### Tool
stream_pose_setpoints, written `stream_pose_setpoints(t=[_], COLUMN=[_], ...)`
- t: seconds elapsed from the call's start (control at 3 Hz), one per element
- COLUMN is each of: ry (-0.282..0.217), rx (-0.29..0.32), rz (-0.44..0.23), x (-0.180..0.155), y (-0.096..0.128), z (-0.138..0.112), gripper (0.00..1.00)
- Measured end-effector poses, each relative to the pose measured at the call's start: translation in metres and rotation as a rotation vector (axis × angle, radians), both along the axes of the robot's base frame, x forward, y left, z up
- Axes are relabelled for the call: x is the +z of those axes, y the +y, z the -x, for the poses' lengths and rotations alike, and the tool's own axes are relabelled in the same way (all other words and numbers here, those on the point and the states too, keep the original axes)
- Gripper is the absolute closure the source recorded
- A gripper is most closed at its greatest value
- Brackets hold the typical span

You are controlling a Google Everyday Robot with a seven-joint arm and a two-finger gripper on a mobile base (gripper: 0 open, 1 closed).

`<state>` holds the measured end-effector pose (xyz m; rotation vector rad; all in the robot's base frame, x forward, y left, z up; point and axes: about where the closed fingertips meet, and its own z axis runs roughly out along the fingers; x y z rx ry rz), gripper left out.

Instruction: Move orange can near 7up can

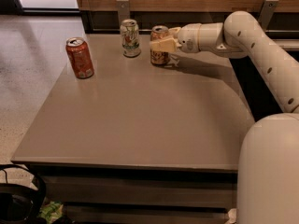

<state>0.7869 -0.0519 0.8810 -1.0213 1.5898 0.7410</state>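
Red-orange, a speckled can (79,58) is set at the worktop's (140,125) left rear. Further right the 7up can (130,38) is stood by the back edge, and just beside it the orange can (160,56) is between the tool's open fingers.

Orange can (160,58) (pincer (159,45) at it) beside 7up can (130,38)
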Motion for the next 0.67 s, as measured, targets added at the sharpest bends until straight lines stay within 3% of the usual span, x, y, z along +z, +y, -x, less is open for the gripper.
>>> stream_pose_setpoints(t=[0.33, 0.67], ry=[0.000, 0.001], rx=[0.000, 0.003], rz=[0.000, 0.000], x=[0.0000, -0.0005], y=[0.0001, 0.0019], z=[0.0000, -0.0001], gripper=[0.04, 0.00])
